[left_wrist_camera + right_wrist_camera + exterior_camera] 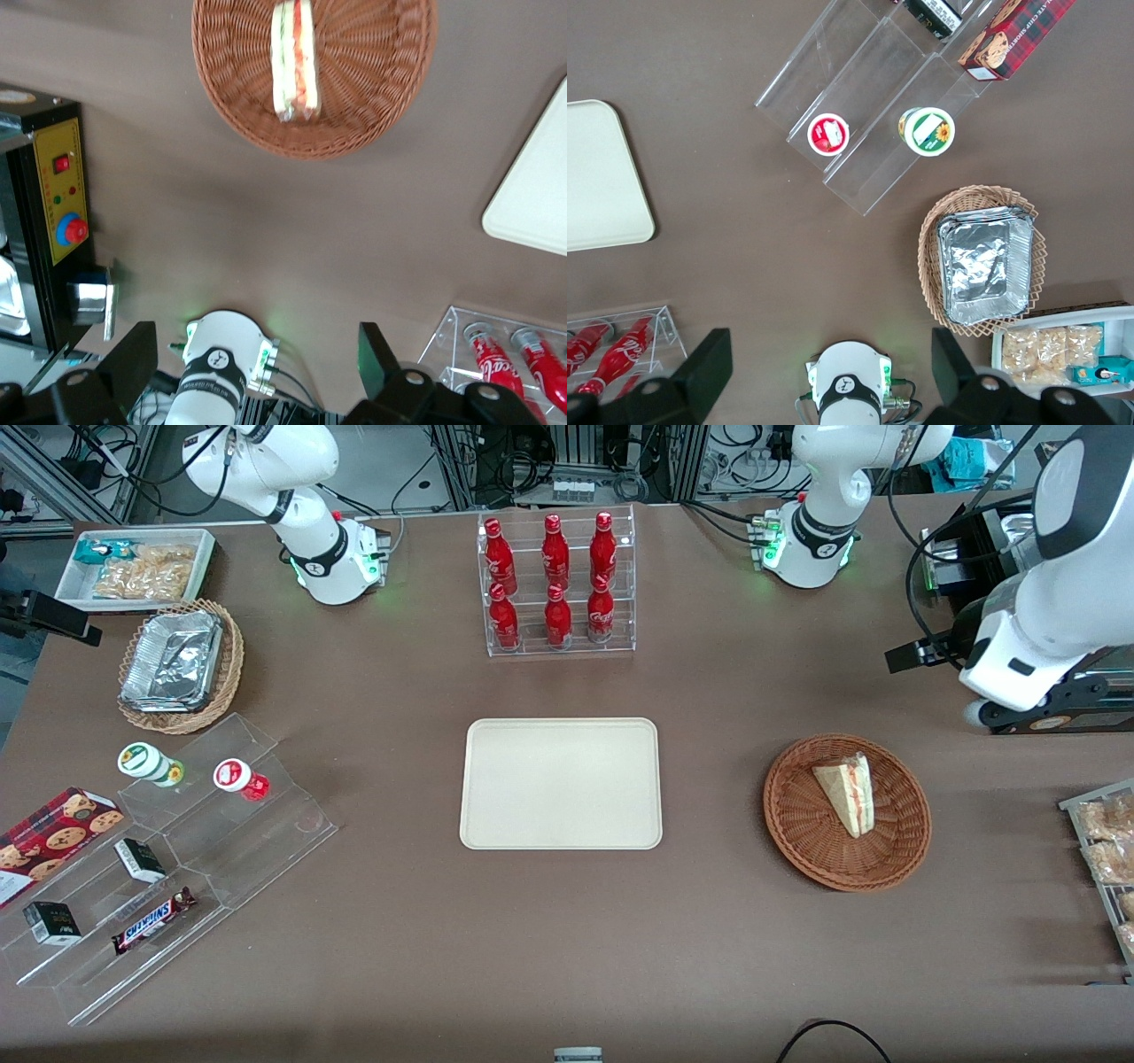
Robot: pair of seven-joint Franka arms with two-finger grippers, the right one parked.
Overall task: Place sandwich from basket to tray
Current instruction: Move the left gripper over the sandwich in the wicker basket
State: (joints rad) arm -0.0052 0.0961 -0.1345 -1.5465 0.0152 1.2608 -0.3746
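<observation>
- Pincer (257, 367) of the working arm hangs high above the bare brown desk (567, 921), its two dark fingers (376, 354) spread wide apart and gripping nothing.
- Sandwich (848, 793), a wrapped triangular wedge, lies inside the round reddish-brown basket (802, 837), toward the working arm's end of the desk.
- Its long axis runs roughly toward and away from the front camera, red and green filling edge showing.
- Cream tray (561, 784) sits mid-desk, well apart from the basket.
</observation>
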